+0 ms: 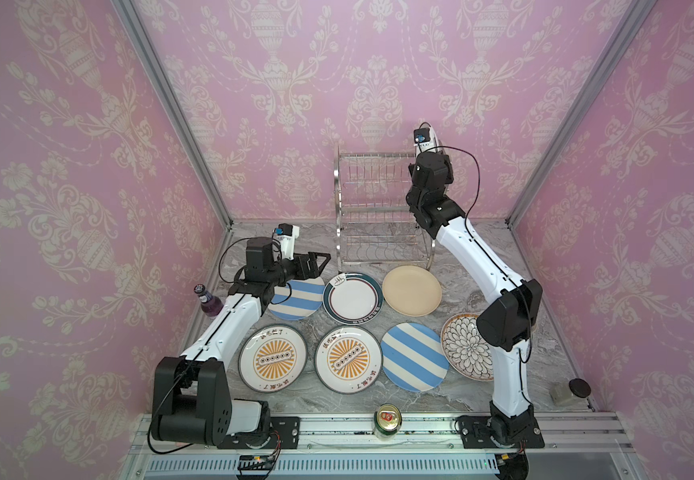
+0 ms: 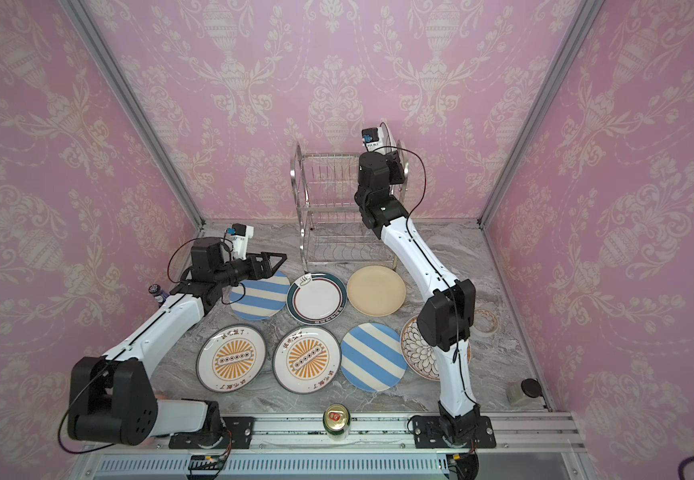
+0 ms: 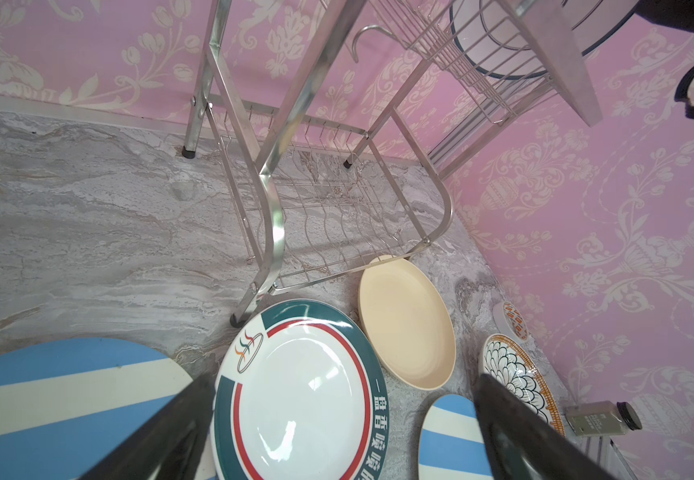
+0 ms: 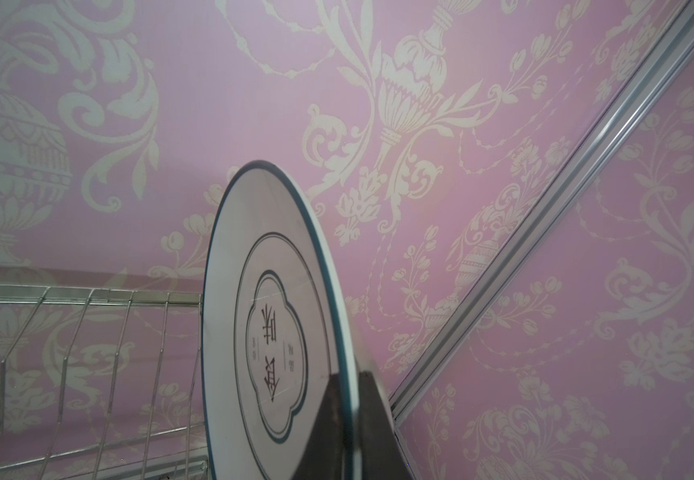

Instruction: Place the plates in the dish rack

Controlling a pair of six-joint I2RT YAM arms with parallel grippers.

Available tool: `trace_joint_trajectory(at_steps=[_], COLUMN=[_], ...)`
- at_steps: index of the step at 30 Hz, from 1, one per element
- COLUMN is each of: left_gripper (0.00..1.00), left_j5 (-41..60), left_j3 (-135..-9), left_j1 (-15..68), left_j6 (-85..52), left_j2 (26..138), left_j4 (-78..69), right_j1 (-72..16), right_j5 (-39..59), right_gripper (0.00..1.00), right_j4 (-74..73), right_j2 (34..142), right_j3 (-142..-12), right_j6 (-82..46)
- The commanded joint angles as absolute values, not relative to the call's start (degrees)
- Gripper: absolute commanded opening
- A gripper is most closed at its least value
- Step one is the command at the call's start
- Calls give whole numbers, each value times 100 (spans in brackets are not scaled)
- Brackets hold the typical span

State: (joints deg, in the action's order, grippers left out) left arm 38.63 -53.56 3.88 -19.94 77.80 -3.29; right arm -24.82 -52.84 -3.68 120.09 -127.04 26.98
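Observation:
My right gripper (image 4: 347, 386) is shut on the rim of a black-lined white plate (image 4: 270, 311), held upright at the right end of the dish rack's (image 1: 378, 208) upper tier. Most of that plate (image 1: 437, 143) is hidden behind the wrist in both top views. Flat on the table lie two blue-striped plates (image 1: 299, 299) (image 1: 414, 357), a green-rimmed plate (image 1: 352, 298), a cream plate (image 1: 412, 289), two orange sunburst plates (image 1: 272, 357) (image 1: 348, 358) and a black floral plate (image 1: 464, 347). My left gripper (image 1: 322, 264) hangs open and empty, well above the far striped plate's edge.
A purple bottle (image 1: 208, 301) stands by the left arm. A can (image 1: 387, 420) sits on the front rail. A small black-lidded jar (image 1: 570, 390) lies at the front right. A small bowl (image 2: 484, 322) rests beside the right arm. Pink walls close three sides.

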Motion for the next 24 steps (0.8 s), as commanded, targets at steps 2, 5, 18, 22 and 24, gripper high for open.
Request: trace_joint_trajectory(at_steps=[2, 5, 18, 22, 24], left_gripper=[99, 99, 99, 99, 99], left_j5=[3920, 3920, 3928, 3935, 3945], left_j3=[-5537, -5537, -5520, -5517, -5524], left_j1=[334, 334, 334, 334, 334], left_j6=[-1757, -1762, -1766, -1766, -1774], left_j2=[7831, 7822, 7770, 7778, 7774], left_j4=[-187, -176, -159, -165, -163], right_j1=[-2319, -2315, -2343, -2377, -2385], right_j5=[-5689, -5720, -5926, -5893, -5909], right_gripper=[0, 1, 0, 0, 0], right_j4=[-397, -394, -214, 380, 703], right_j2=[12052, 12041, 11935, 11781, 11739], right_j3=[-12583, -12612, -13158, -13311, -13446], right_j6=[2715, 2763, 3042, 2696, 2544])
